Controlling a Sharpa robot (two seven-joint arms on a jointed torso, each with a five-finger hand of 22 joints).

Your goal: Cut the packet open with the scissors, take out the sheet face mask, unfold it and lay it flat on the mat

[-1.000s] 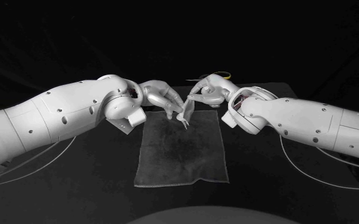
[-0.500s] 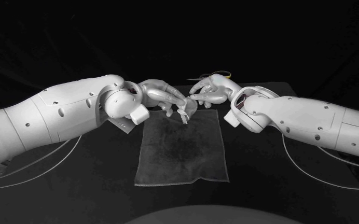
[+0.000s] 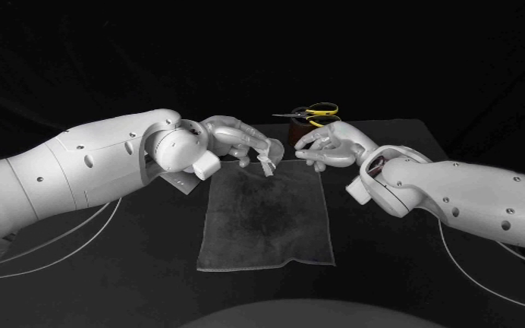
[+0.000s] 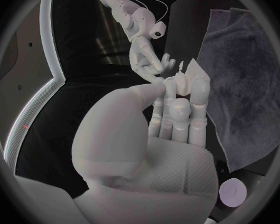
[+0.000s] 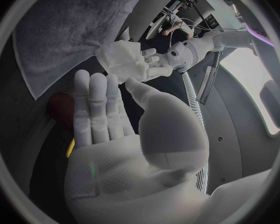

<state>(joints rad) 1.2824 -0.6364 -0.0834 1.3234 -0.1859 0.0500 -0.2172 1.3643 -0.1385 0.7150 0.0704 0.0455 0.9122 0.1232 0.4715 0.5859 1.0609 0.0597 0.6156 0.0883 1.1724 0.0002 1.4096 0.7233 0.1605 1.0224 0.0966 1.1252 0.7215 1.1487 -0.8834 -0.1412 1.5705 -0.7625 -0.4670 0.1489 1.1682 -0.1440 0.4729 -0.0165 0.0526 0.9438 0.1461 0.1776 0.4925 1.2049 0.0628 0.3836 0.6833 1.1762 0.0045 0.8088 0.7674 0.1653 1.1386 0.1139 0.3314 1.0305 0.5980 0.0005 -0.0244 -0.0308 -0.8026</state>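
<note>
Observed left hand [image 3: 243,142] above far edge of mat [image 3: 266,222], palm down, fingers curled and closed on packet [image 3: 269,162]. Noted packet as a small pale flat piece hanging from those fingers, lower corner just over the mat's far edge; contact with mat not resolvable. Confirmed in left wrist view: pale edge of packet [image 4: 195,79] standing between the fingertips [image 4: 177,87], mat beside it. Could not tell whether packet is cut or whole.

Observed right hand [image 3: 334,144] just beside the left, near far right corner of mat, apart from packet. Checked right wrist view: fingers [image 5: 93,104] extended side by side, thumb held off to one side, nothing in the palm. Recorded as empty-handed, fingers moderately wide.

Found scissors [image 3: 312,111], yellow-handled, lying across the top of a dark reddish holder [image 3: 297,125] behind the right hand, touched by neither hand.

Logged mat as a grey cloth rectangle lying flat on black desk [image 3: 383,244], long side running away from the robot, between the two arms.
</note>
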